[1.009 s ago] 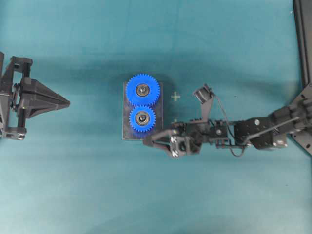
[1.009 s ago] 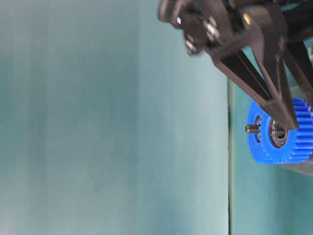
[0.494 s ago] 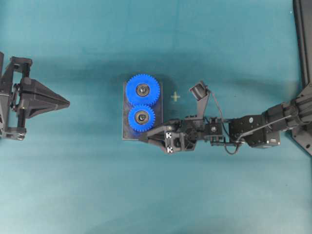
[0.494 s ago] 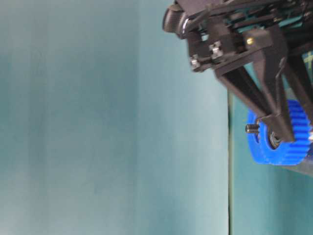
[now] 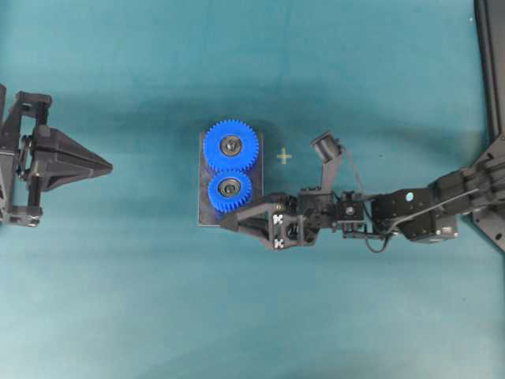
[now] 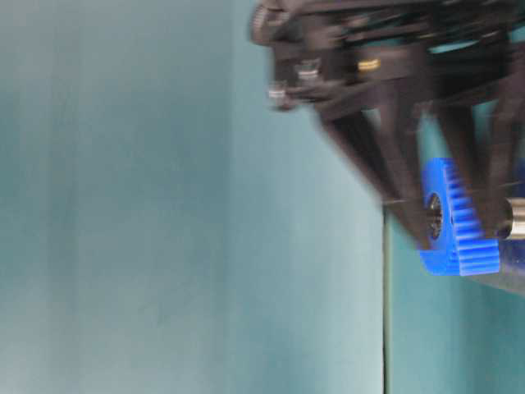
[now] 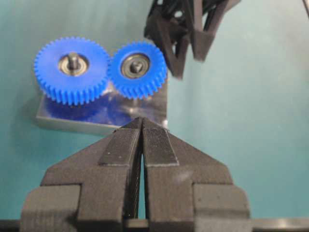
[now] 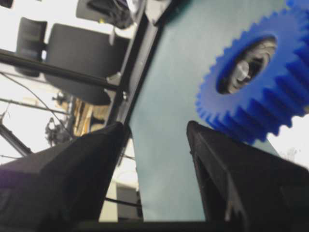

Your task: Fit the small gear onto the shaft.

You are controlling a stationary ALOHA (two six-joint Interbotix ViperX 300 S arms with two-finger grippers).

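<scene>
The small gear [image 5: 230,189] sits on the shaft [image 7: 136,67], whose end shows in its silver hub, on the grey plate [image 5: 207,207]. Its teeth mesh with the larger blue gear [image 5: 232,146]. My right gripper [image 5: 226,224] lies low beside the plate's near edge, just past the small gear, open with nothing between its fingers. In the right wrist view the small gear [image 8: 251,111] stands to the right of the open gripper [image 8: 157,130]. My left gripper [image 5: 106,166] is shut and empty at the far left, well apart from the plate; it [image 7: 142,121] points at the plate [image 7: 63,118].
A black frame [image 5: 491,63] runs along the table's right edge. In the table-level view the right gripper is blurred and crosses in front of the small gear [image 6: 459,246]. Teal mat surrounds the plate.
My right gripper has slid a little left along the plate's near edge, still open. In the table-level view its fingers now cross the small gear. The small gear has tilted; the larger gear and the left arm are unmoved.
</scene>
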